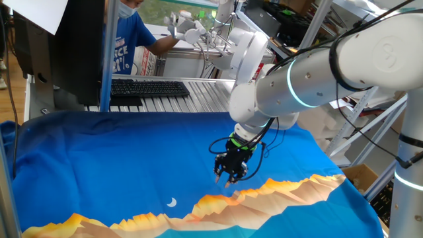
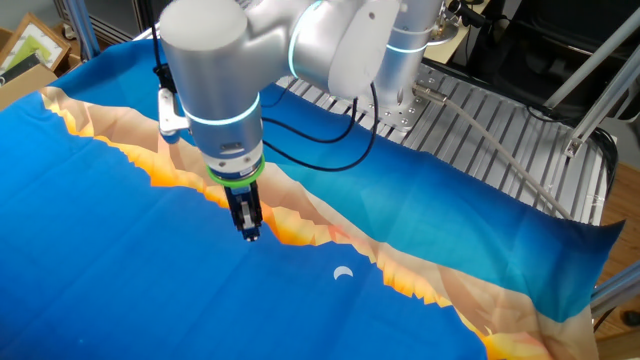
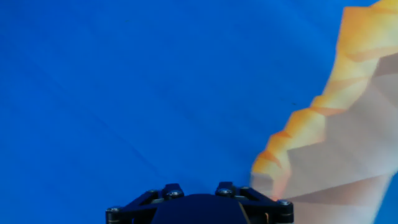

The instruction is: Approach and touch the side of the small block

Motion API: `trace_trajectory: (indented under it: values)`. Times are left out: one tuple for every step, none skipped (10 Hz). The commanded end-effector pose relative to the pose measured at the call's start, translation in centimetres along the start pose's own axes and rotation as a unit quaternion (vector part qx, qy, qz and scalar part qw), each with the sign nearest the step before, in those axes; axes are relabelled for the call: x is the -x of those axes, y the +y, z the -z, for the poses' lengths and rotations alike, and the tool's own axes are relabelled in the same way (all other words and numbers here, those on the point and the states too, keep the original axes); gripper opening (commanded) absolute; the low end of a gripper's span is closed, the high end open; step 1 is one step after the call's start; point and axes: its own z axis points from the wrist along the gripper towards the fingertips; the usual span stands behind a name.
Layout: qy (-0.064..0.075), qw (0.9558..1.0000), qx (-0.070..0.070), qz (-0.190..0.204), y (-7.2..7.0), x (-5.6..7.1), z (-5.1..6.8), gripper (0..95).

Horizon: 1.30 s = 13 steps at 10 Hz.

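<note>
No small block shows in any view; it is hidden or out of frame. My gripper (image 1: 227, 177) hangs from the grey arm and points down, just above the blue cloth at the edge of the orange mountain print. In the other fixed view the gripper (image 2: 248, 230) has its fingers close together with nothing between them. The hand view shows only the black gripper body (image 3: 199, 208) at the bottom edge, with bare blue cloth and orange print ahead of it.
The table is covered by a blue cloth (image 1: 119, 165) with an orange and tan mountain print (image 1: 291, 188) and a small white crescent (image 1: 172, 202). A keyboard (image 1: 149, 87) lies behind the table, and a person (image 1: 129, 33) stands beyond it. A metal slatted surface (image 2: 500, 130) borders the cloth.
</note>
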Motion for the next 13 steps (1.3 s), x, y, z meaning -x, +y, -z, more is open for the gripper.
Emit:
trace_trajectory:
  values:
    - [0.001, 1.0, 0.0, -0.001, -0.1, -0.1, 0.2, 19.0]
    - [0.001, 1.0, 0.001, 0.0, -0.1, -0.1, 0.2, 19.0]
    - [0.0, 1.0, 0.001, 0.004, -0.3, 0.0, 0.1, 19.0]
    - [0.001, 1.0, 0.002, 0.009, -0.5, 0.2, -0.1, 19.0]
    - [-0.002, 0.9999, 0.006, 0.009, -0.8, 0.5, -0.6, 19.0]
    - [-0.003, 0.9999, 0.01, 0.01, -0.9, 0.6, -0.8, 19.0]
    - [-0.004, 0.9999, 0.011, 0.01, -0.9, 0.6, -0.8, 19.0]
    - [-0.005, 0.9999, 0.012, 0.01, -0.9, 0.6, -0.8, 19.0]
    - [-0.005, 0.9999, 0.011, 0.011, -0.9, 0.6, -0.8, 19.0]
    - [-0.005, 0.9999, 0.01, 0.012, -1.0, 0.6, -0.8, 19.0]
    - [-0.005, 0.9999, 0.009, 0.012, -1.1, 0.7, -0.9, 38.0]
    - [-0.005, 0.9999, 0.008, 0.01, -1.1, 0.7, -0.9, 57.0]
    - [-0.004, 0.9999, 0.007, 0.008, -1.1, 0.7, -0.9, 57.0]
